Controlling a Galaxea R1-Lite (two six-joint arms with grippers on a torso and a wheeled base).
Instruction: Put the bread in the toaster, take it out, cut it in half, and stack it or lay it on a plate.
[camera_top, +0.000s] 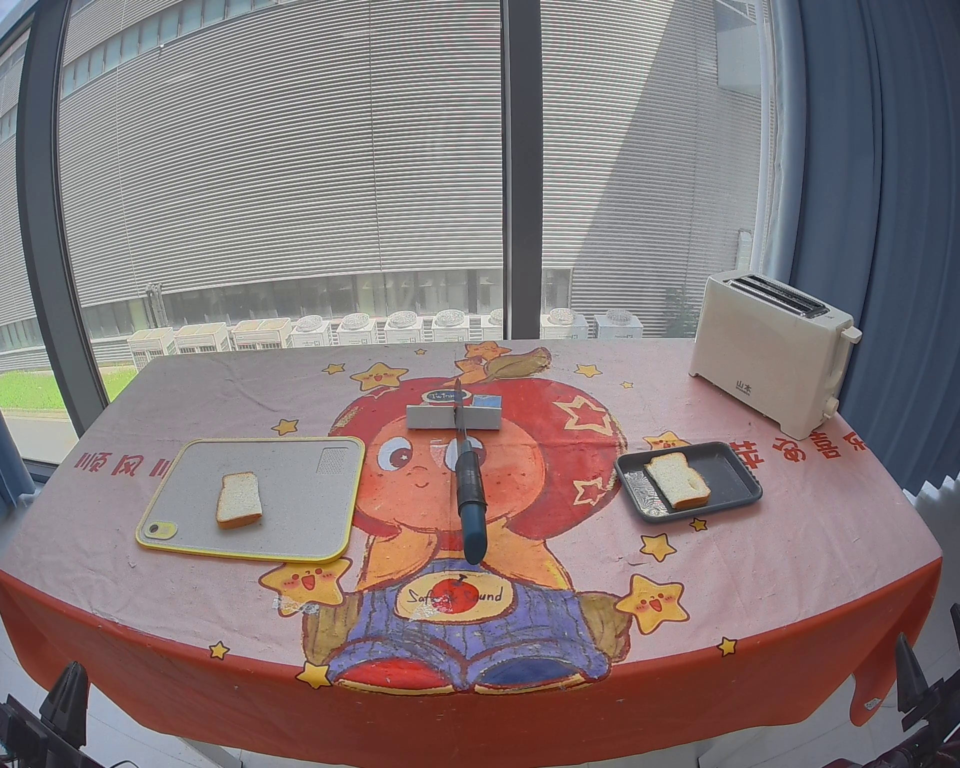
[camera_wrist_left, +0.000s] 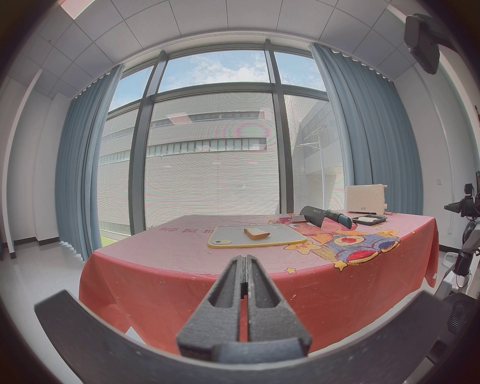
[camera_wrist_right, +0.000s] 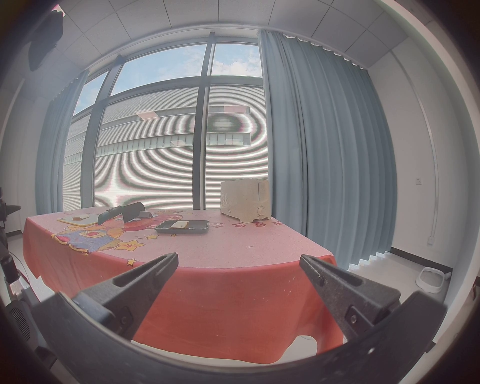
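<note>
- We see our left gripper (camera_wrist_left: 244, 261) pressed closed on nothing, off the table's (camera_top: 800, 560) near edge.
- Our right gripper (camera_wrist_right: 237, 257) gapes wide, empty.
- One bread slice (camera_top: 239, 499) lies on the cutting board (camera_top: 300, 520) near the left edge.
- A second slice (camera_top: 678, 480) lies on the tray (camera_top: 735, 470) near the right edge, before the toaster (camera_top: 770, 350).

Cream toaster (camera_top: 772, 350), star-patterned red tablecloth (camera_top: 800, 540)
</note>
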